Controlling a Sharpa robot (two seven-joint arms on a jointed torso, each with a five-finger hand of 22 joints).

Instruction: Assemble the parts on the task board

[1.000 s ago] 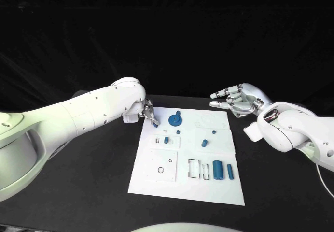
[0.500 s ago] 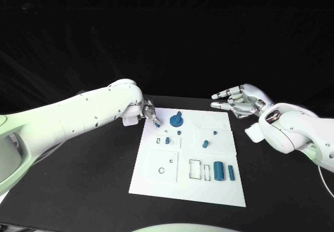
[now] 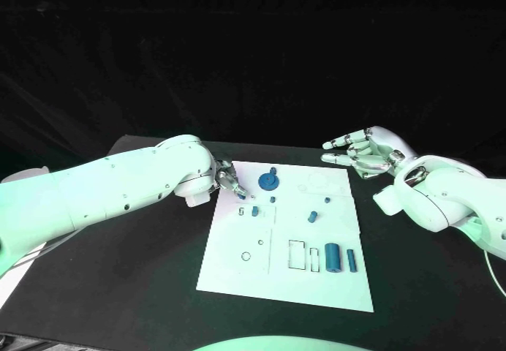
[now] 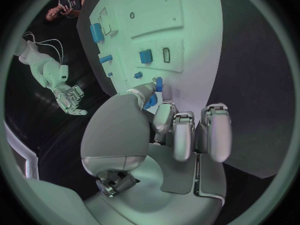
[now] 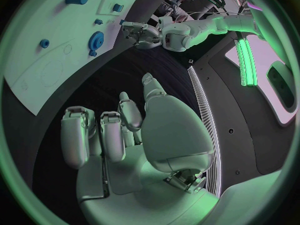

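Note:
The white task board (image 3: 238, 274) lies mid-table. A blue gear (image 3: 267, 180) stands near its far edge, small blue pieces (image 3: 312, 216) sit in the middle, and two blue cylinders (image 3: 332, 257) lie at its right side. My left hand (image 3: 230, 183) hangs over the board's far left corner, fingertips pointing down just left of the gear, holding a small blue piece. The left wrist view shows that hand (image 4: 178, 130) with its thumb and index finger gripping the blue piece (image 4: 152, 102). My right hand (image 3: 362, 152) hovers beyond the board's far right corner, fingers loosely curved and empty; the right wrist view shows it (image 5: 125, 130) too.
Black table (image 3: 126, 278) surrounds the board on all sides. Outlined slots (image 3: 294, 254) mark the board's near half. In the right wrist view the gear (image 5: 95, 39) and my left hand (image 5: 140, 32) lie across the board (image 5: 37, 60).
My left hand has risen slightly. The right hand has stayed where it was.

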